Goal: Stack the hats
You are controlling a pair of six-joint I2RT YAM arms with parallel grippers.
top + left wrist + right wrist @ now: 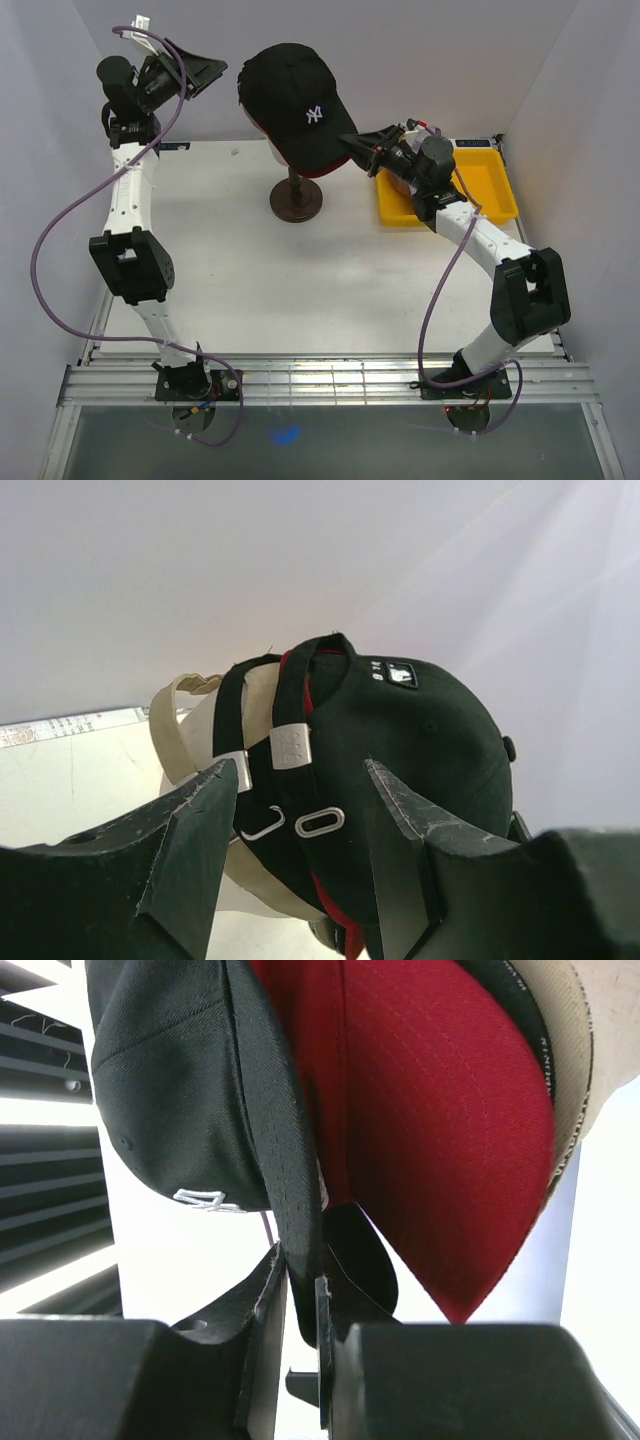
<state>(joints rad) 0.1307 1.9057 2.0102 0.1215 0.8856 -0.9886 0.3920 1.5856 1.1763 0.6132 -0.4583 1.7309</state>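
A black hat with a white logo point(295, 105) sits on top of a red hat point(305, 166) on a beige head form on a dark stand point(296, 200). My right gripper point(358, 148) is shut on the black hat's brim point(290, 1160), just beside the red brim point(430, 1130). My left gripper point(205, 72) is open and empty, held in the air behind the hats. Its fingers point(190, 820) frame the back straps and buckles of the black hat point(420, 750). A second black strap point(230, 720) shows under the red one. A lavender hat is partly in view in the yellow bin.
A yellow bin point(490, 185) stands at the back right of the white table point(300, 290), partly under my right arm. The beige head form point(610, 1020) shows under the stack. Grey walls close in at the back and both sides.
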